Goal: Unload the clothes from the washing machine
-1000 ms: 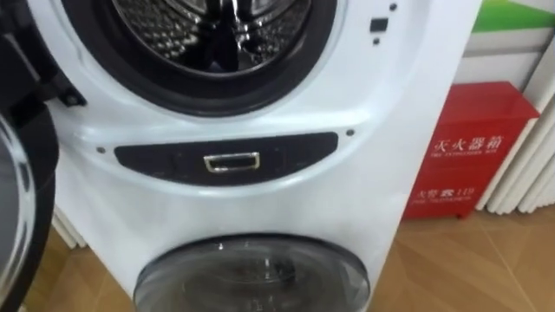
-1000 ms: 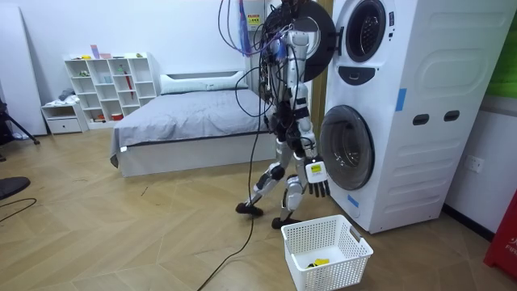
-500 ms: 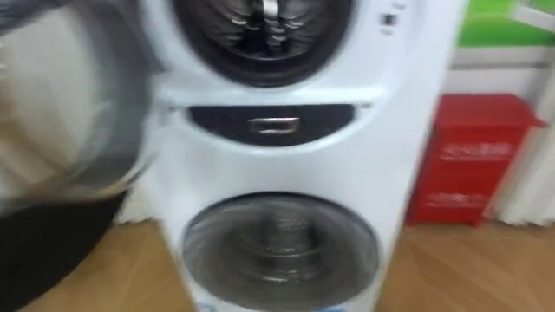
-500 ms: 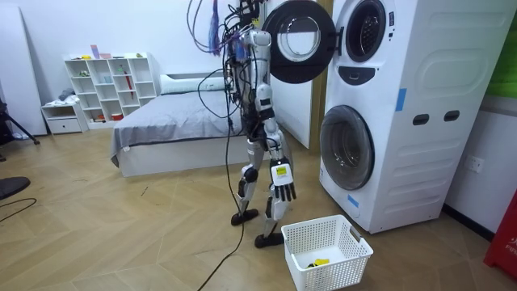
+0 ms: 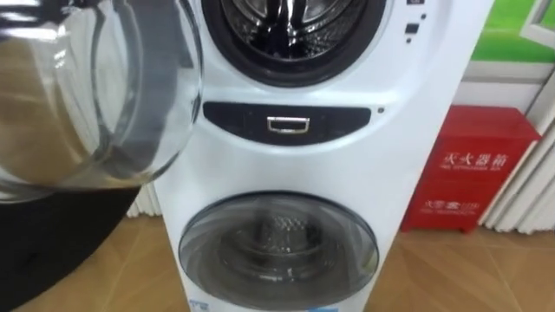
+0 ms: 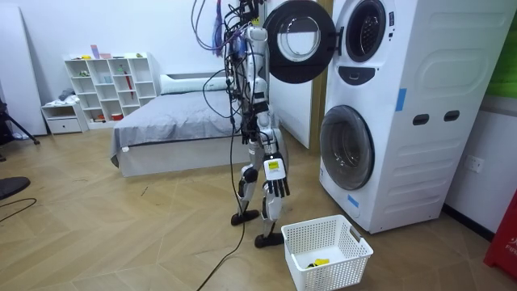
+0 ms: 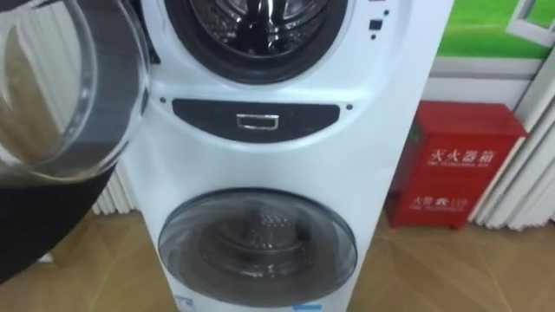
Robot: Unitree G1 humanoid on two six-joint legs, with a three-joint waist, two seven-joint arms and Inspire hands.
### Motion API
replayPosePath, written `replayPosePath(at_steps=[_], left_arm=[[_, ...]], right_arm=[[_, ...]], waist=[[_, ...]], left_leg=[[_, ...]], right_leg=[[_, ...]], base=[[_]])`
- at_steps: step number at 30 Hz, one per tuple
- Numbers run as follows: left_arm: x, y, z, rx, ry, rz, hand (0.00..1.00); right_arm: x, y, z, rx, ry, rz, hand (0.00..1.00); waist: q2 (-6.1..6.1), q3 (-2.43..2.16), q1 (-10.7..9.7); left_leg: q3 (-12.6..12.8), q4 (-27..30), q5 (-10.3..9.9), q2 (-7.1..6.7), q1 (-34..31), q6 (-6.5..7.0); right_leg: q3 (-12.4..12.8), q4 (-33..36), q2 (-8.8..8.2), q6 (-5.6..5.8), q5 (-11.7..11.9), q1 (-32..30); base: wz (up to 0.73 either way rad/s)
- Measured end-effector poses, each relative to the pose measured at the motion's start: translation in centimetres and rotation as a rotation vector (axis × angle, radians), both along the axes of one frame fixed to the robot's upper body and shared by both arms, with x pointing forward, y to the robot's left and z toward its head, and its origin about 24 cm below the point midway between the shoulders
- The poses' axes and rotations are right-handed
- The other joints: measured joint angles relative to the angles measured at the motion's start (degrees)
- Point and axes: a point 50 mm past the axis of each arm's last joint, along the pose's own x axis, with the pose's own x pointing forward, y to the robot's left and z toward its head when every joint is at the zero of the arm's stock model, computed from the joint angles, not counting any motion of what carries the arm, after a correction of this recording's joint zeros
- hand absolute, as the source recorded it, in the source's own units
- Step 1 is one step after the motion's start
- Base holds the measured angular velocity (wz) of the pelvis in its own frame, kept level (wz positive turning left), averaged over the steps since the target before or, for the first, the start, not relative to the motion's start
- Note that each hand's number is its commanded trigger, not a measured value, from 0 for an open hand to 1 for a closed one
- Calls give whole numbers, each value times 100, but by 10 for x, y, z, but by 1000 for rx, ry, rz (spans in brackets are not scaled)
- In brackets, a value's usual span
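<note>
Inside the upper drum [image 5: 290, 22] of the washing machine [image 5: 408, 130], a perforated metal wall and a dark glossy shape at the centre are showing. Whether that shape is clothes cannot be told, so the position of the clothes is not being confirmed by the eye views.

The round door [image 5: 95, 95] of the upper drum is standing swung open to the robot's left, with its clear glass bowl bulging toward the camera and its dark rim below. Just beneath the drum opening, a dark oval panel [image 5: 338, 124] with a small metal-framed handle is running across the white front. Below the panel, the lower door [image 5: 277, 251] is sitting closed, and a second drum is showing through its glass. To the robot's right of the machine, a red cabinet [image 5: 473, 160] is standing on the wooden floor against the wall.

As the room view shows, the robot is standing upright in front of the stacked machine, facing it, near the open door. Its right hand [image 6: 275, 179] is hanging at its side with the fingers relaxed and pointing down, holding nothing.

A white laundry basket [image 6: 355, 246] is sitting on the floor just beside the robot's feet, at the foot of the machine. A small yellow item [image 6: 317, 261] is lying on its bottom. Behind the robot, a bed [image 6: 186, 121] and a white shelf unit [image 6: 109, 81] are standing along the far wall
</note>
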Motion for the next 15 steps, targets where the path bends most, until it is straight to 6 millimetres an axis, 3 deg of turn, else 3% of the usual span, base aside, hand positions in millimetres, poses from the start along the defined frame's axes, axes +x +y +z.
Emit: replayPosePath(at_steps=[3,6,9,11,12,14,15], left_arm=[[20,22,10,70,-131,167,0],[54,56,30,166,-273,226,0],[98,89,67,297,-465,215,0],[138,113,113,416,-684,200,0],[146,118,124,446,-721,193,0],[177,128,173,561,-896,168,0],[184,129,186,594,-939,144,0]], right_arm=[[8,-8,2,-23,-36,-36,0],[17,-20,7,-60,-80,-43,0],[23,-28,11,-86,-123,-30,0],[25,-32,13,-97,-144,-47,0],[25,-33,13,-99,-146,-48,0],[23,-33,13,-96,-143,-46,0],[23,-32,13,-94,-142,-45,0]], waist=[[77,15,70],[204,39,207],[333,44,294],[400,47,340],[428,39,350],[488,13,336],[494,15,338]], left_leg=[[-27,-73,-1,1,3,0],[-12,-74,-1,2,2,-1],[-82,-73,-1,4,-2,-2],[-97,-74,0,3,-11,-2],[-98,-73,0,2,-12,-2],[-121,-73,0,-1,-15,-2],[-121,-75,0,-1,-19,-2]], right_leg=[[0,-2,11,8,-5,-19],[12,-5,20,9,-5,-24],[-7,-10,23,10,-7,-8],[-5,-26,25,11,-8,-4],[-9,-33,24,12,-8,2],[-15,-66,25,16,-10,19],[-15,-72,25,16,-10,18]], base=[[4],[0],[7],[0],[0],[0],[0]])
